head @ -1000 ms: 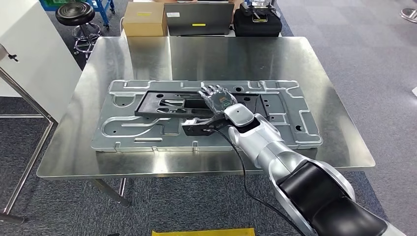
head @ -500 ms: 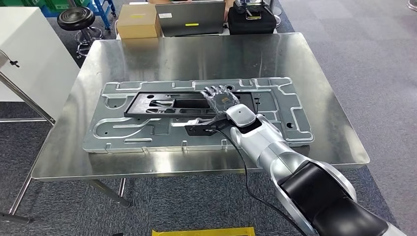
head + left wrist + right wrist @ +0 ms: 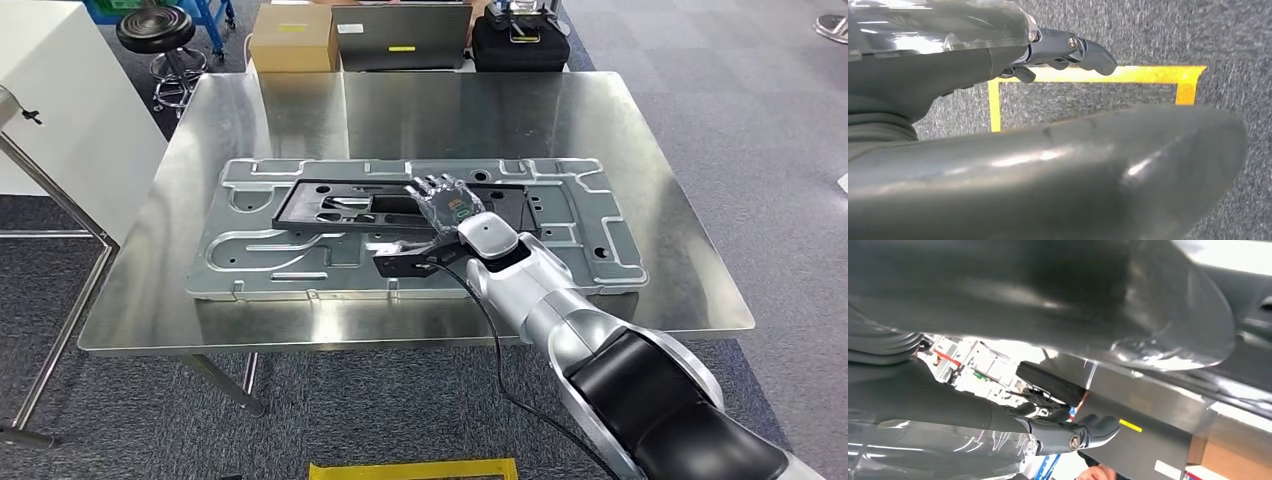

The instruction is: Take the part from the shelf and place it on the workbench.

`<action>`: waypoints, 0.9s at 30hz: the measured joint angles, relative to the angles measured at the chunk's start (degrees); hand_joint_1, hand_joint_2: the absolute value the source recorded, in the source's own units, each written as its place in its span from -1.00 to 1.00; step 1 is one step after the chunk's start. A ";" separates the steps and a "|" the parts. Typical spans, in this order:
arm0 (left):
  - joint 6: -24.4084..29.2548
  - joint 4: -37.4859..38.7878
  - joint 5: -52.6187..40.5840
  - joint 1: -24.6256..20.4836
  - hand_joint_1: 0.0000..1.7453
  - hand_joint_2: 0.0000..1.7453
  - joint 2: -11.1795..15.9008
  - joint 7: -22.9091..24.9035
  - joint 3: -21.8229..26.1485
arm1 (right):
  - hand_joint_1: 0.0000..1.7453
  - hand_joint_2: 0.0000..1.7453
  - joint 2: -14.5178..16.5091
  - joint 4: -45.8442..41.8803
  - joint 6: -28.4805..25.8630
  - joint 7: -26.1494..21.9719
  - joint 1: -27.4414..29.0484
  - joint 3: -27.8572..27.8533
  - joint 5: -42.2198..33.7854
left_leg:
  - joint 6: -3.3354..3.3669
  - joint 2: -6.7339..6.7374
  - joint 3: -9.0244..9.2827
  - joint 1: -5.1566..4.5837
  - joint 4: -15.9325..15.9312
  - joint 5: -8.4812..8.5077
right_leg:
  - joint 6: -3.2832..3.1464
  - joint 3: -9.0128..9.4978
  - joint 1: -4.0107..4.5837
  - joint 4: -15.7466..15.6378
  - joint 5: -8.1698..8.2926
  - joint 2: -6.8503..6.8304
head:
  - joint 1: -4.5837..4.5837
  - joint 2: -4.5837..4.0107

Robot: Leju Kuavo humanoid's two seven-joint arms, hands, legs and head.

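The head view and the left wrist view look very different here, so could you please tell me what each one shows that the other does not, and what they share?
Head view: the right hand in the air over the black part, which lies on a grey metal panel on the steel workbench; behind it a cardboard box, a black case and a stool.

Left wrist view: the left hand, holding nothing, hanging over the floor.

Both: grey carpet and yellow floor tape.

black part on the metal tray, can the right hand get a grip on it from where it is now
No: the right hand is still in the air over the black part on the metal tray, nothing between them; it must move to the part first.
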 joint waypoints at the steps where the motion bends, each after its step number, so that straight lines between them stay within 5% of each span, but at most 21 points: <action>1: -0.01 0.00 0.00 0.03 -1.00 -1.00 0.00 0.00 0.00 | -1.00 -1.00 0.01 0.03 0.00 0.00 0.11 -0.01 0.01 | -0.04 -0.01 -0.09 0.00 0.05 0.06 | 0.07 -0.14 -0.09 0.74 0.21 -0.01 | 0.00 0.00; 4: -0.02 0.00 0.00 -0.02 -1.00 -1.00 -0.01 0.00 0.00 | -1.00 -1.00 0.01 0.01 -0.02 0.00 0.04 -0.02 0.02 | -0.33 -0.07 -0.20 -0.03 0.34 0.08 | -0.32 5.09 -0.21 -8.74 5.03 -0.02 | 0.00 0.00; 6: -0.03 0.00 0.01 -0.14 -1.00 -1.00 -0.01 0.01 0.00 | -1.00 -1.00 0.02 -0.04 -0.02 0.00 -0.10 -0.03 0.05 | -0.84 -0.10 -0.46 -0.20 0.54 0.14 | -0.80 7.83 0.02 -14.56 6.72 0.04 | 0.00 0.00; 9: -0.05 0.00 0.13 -0.16 -1.00 -1.00 0.00 0.02 0.00 | -1.00 -1.00 0.01 -0.05 -0.02 -0.01 -0.13 -0.04 0.18 | -1.85 -0.13 -0.77 -0.26 0.32 0.42 | -1.65 7.88 0.14 -15.68 6.98 0.06 | 0.00 0.00; 11: -0.06 0.00 0.25 -0.16 -1.00 -1.00 0.01 0.01 0.00 | -1.00 -1.00 0.10 -0.08 -0.02 -0.07 -0.17 -0.04 0.24 | -2.40 -0.13 -1.44 -0.26 1.84 -0.95 | -2.42 7.93 -0.15 -16.27 7.52 -0.03 | 0.00 0.00; 14: -0.08 0.00 0.32 -0.18 -1.00 -1.00 0.01 0.00 0.00 | -1.00 -1.00 0.30 -0.06 0.01 -0.21 -0.14 -0.04 0.26 | -2.93 -0.11 -5.38 -0.19 11.73 -6.55 | -2.99 7.69 -0.11 -16.53 7.96 -0.14 | 0.00 0.00; 16: -0.11 0.00 0.36 -0.10 -1.00 -1.00 0.00 0.00 0.00 | -1.00 -1.00 0.32 -0.03 0.08 -0.28 0.00 -0.04 0.26 | -3.13 -0.11 -7.08 -0.15 16.42 -7.97 | -3.08 7.45 0.03 -16.39 8.07 -0.19 | 0.00 0.00; 17: -0.13 0.00 0.41 -0.07 -1.00 -1.00 0.00 0.00 0.00 | -1.00 -1.00 0.33 -0.03 0.13 -0.32 0.05 -0.04 0.27 | -3.15 -0.10 -6.43 -0.13 15.61 -7.09 | -3.08 7.35 0.06 -16.26 8.10 -0.20 | 0.00 0.00; 21: -0.15 0.00 0.58 -0.23 -1.00 -1.00 0.03 0.01 0.00 | -1.00 -1.00 0.46 -0.05 0.32 -0.39 -0.10 -0.04 0.29 | -2.52 -0.10 0.60 -0.24 2.30 -1.89 | -2.44 6.85 0.29 -15.33 7.98 -0.12 | 0.00 0.00; 25: -0.21 0.00 0.71 -0.21 -1.00 -1.00 0.02 0.01 0.01 | -1.00 -1.00 0.47 -0.05 0.65 -0.43 -0.17 -0.04 0.33 | -1.12 -0.14 0.86 -0.23 0.71 -1.25 | -1.16 6.21 0.43 -15.06 8.13 -0.09 | 0.00 0.00; 27: -0.23 0.00 0.72 -0.24 -1.00 -1.00 0.01 0.00 0.02 | -1.00 -1.00 0.47 -0.05 0.73 -0.43 -0.22 -0.05 0.33 | -0.33 -0.03 0.68 0.00 0.28 -0.67 | -0.54 4.96 0.29 -12.06 5.78 -0.07 | 0.00 0.00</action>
